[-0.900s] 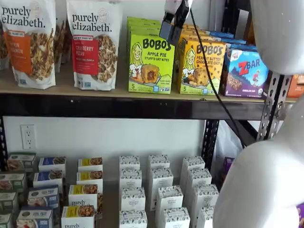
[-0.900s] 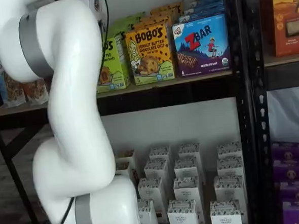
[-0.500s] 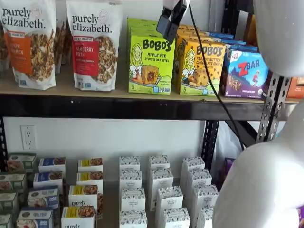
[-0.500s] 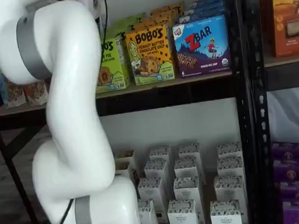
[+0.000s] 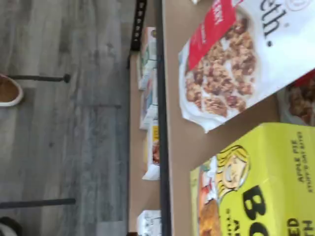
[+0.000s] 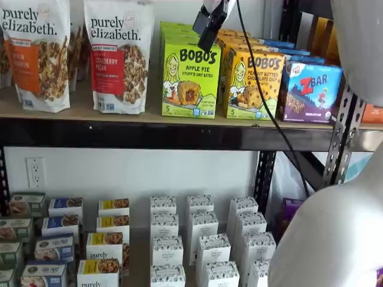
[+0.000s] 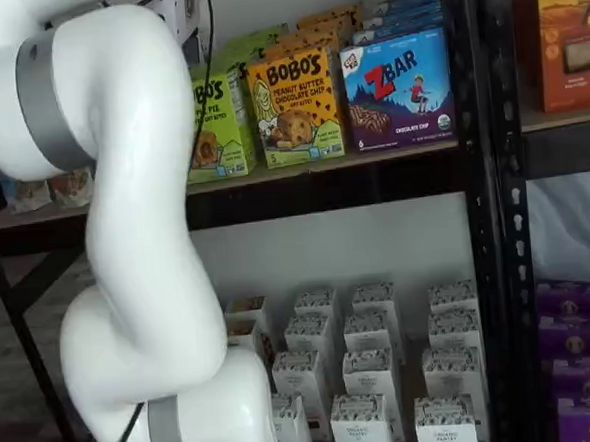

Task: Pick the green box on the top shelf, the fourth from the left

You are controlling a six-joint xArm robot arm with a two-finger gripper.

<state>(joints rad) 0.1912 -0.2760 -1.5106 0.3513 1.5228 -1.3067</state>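
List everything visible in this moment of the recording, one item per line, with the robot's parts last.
green box: one in front, more of the same behind it, lime green, on the top shelf, under the gripper.
yellow-orange Bobo's box: one in front of a row, beside the green box.
ZBar box: one in front, blue and purple, next along.
granola bags: two in front, white with red or orange labels, on the other side of the green box.
orange box: one, in the next bay.
white cartons: many, in rows on the lower shelf.
small snack boxes: many, mixed colours, lower shelf.
purple boxes: several, low in the next bay.
wall outlet: one, white.
gripper: black fingers, side-on, gap not visible.
arm: white, in the foreground.
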